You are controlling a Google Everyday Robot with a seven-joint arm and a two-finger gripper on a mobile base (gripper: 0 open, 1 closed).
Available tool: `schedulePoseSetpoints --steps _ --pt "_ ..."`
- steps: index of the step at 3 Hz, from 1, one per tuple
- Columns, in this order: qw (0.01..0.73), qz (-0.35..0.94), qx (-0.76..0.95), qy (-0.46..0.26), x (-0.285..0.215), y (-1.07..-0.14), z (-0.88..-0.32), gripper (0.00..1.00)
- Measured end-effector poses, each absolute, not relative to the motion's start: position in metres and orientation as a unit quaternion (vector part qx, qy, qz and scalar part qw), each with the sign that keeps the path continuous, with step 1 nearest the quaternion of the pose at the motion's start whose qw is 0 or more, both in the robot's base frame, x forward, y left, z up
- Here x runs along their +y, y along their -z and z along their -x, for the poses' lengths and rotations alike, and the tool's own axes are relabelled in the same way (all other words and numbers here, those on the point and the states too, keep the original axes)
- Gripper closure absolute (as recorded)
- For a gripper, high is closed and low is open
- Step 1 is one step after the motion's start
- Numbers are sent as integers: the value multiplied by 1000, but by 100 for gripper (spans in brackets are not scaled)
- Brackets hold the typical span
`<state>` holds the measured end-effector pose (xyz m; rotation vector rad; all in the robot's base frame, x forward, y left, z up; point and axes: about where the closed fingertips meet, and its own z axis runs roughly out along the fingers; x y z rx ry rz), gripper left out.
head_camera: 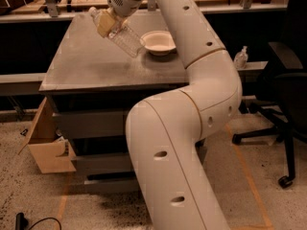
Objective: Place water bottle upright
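Observation:
The water bottle [123, 38] is small, clear and ribbed. It hangs tilted above the grey table [91, 68], its neck up and to the left and its base down and to the right. My gripper [106, 23] is shut around the bottle's upper part, near the table's back middle. The tan fingers [103, 27] cover the shoulder and label. The bottle's base is just left of a white bowl. My big white arm fills the middle of the view.
A white bowl [158, 42] sits on the table right of the bottle. A cardboard box [48, 150] stands on the floor at the left. A black office chair [283, 95] is at the right. A small pump bottle [241, 57] stands on a ledge behind.

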<state>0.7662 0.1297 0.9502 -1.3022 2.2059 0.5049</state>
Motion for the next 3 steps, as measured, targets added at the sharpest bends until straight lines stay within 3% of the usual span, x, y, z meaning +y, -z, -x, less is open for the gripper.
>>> schedulePoseSetpoints --steps 1,3 --pt "295 504 762 -280 132 -974 -747 100" --pt "359 477 736 -320 113 -1020 -725 100"
